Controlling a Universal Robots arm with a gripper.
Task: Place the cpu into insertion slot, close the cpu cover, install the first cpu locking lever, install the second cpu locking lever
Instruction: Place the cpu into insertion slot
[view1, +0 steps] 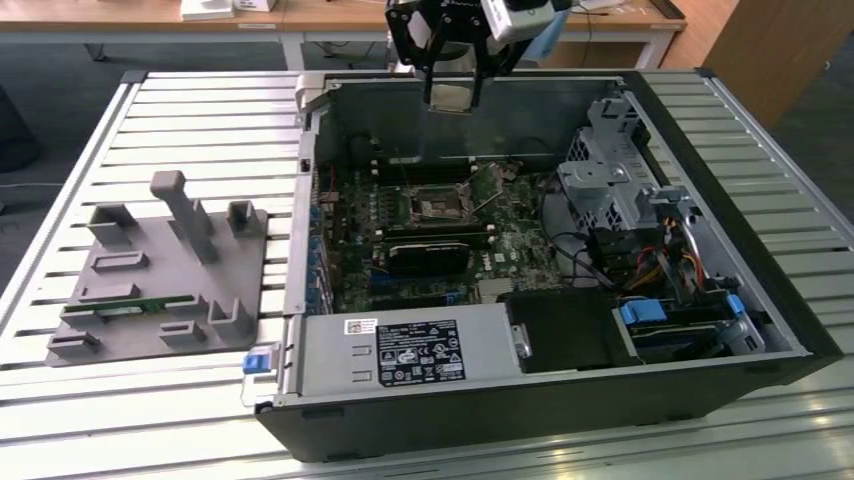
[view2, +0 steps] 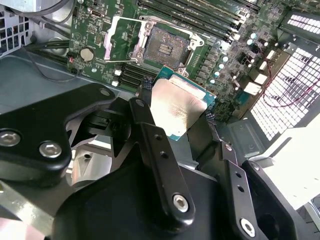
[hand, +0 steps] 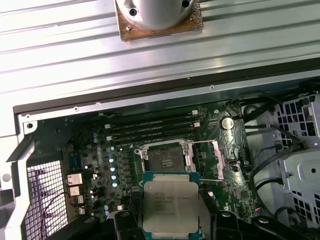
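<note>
Slatted metal table (view1: 134, 420) carries an open computer case (view1: 534, 415) lying on its side with the interior facing up. A grey moulded fixture (view1: 147, 300) sits on the table at the exterior view's left, just beside the case. Inside the case, a silver power supply (view1: 400, 350) occupies the near edge, and a green motherboard (view1: 514, 250) lies flat on the floor of the case behind it.

The gripper (view1: 450, 98) hangs over the socket area inside the case, well above the motherboard. Its black fingers (view2: 155, 140) are clamped on opposite edges of the cpu (hand: 170, 205), which is carried with its silver-grey top facing the first wrist camera.

Long black memory slots (hand: 150, 131) run beside the socket area. The cpu cover (hand: 217, 160) is swung open and stands tilted up from the board, beside the socket. The insertion slot (hand: 164, 159) is exposed, its dark centre unoccupied. The cpu is well apart from the insertion slot and touches nothing except the fingers.
</note>
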